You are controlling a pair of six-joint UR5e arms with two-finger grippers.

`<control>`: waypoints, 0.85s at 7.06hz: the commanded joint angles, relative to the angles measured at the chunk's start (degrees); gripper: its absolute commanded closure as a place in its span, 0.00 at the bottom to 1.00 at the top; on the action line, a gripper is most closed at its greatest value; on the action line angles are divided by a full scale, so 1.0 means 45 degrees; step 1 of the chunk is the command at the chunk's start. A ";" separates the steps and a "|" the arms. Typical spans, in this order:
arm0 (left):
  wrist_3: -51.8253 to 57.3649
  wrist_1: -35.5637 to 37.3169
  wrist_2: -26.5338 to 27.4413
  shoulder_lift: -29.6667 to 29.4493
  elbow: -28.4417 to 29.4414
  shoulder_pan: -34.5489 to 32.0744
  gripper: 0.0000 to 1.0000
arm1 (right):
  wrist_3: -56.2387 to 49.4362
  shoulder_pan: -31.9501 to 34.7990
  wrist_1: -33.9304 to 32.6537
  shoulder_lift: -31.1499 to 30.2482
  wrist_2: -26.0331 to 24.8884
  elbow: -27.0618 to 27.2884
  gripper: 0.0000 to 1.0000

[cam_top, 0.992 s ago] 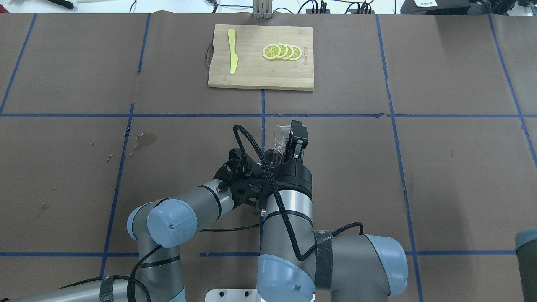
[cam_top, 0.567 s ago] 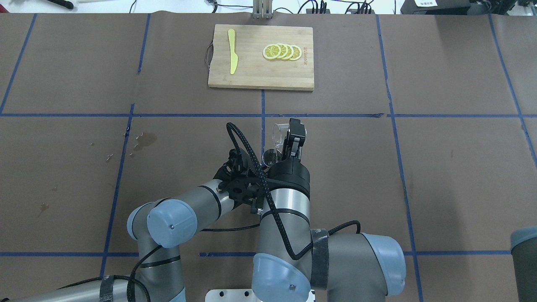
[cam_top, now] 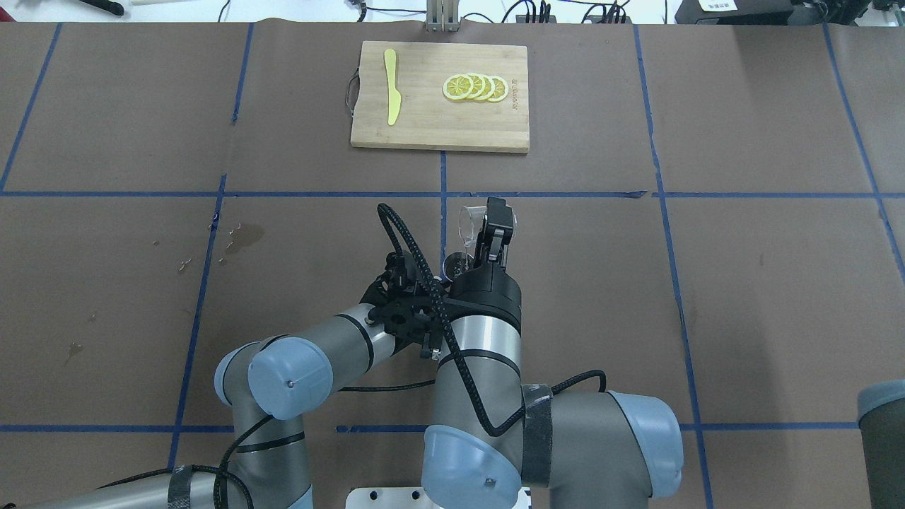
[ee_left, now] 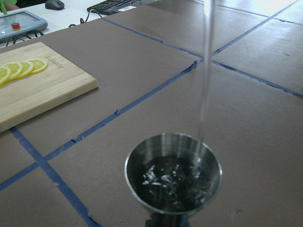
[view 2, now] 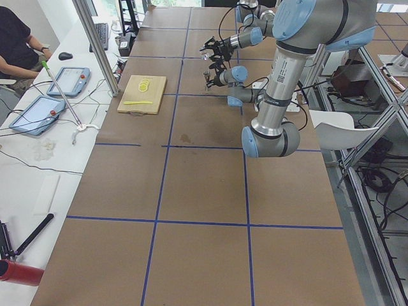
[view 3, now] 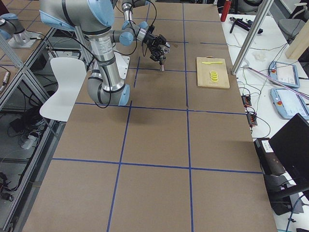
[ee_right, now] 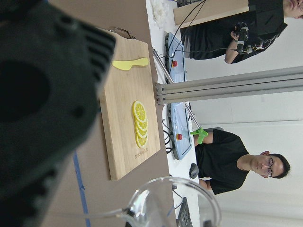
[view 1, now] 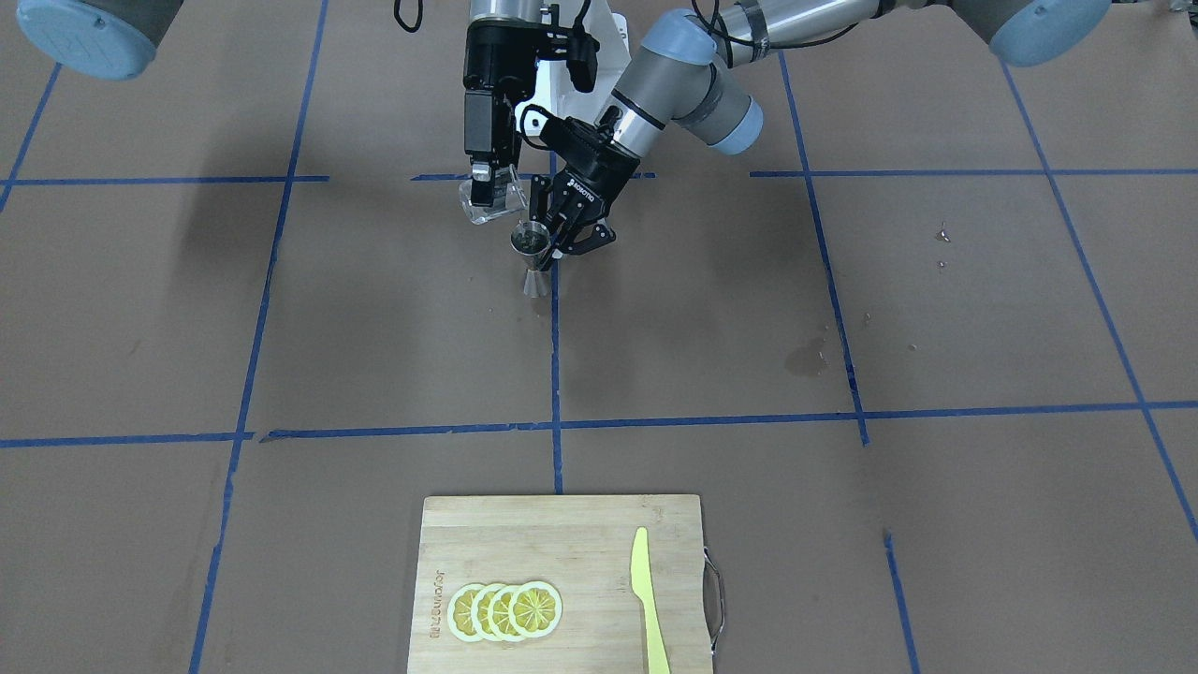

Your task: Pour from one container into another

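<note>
In my right gripper (view 1: 487,194) is the small clear glass (view 1: 486,204), tipped on its side over the steel jigger (view 1: 531,241); the gripper is shut on it. From above, the glass (cam_top: 468,220) lies just beyond the jigger (cam_top: 456,265). My left gripper (view 1: 560,241) is shut on the jigger near its waist, and the jigger's foot is at the table. A thin stream (ee_left: 204,71) falls into the jigger's cup (ee_left: 173,171), which holds rippling liquid. The glass rim (ee_right: 175,204) shows beside a black finger (ee_right: 42,94).
A wooden cutting board (cam_top: 438,127) at the table's far side carries lemon slices (cam_top: 475,87) and a yellow knife (cam_top: 391,86). Wet stains (cam_top: 244,237) mark the paper to the left. People sit beyond the far edge (ee_right: 227,161), by tablets (view 2: 67,80).
My right arm has shifted a little left and away from the robot's base, carrying the tipped glass with it. The left arm and the jigger have stayed put.
</note>
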 commanded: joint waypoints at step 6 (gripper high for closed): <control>-0.0026 -0.0020 -0.0012 0.0059 -0.0116 -0.0019 1.00 | 0.3740 0.0132 0.2195 -0.0562 0.0043 0.0006 1.00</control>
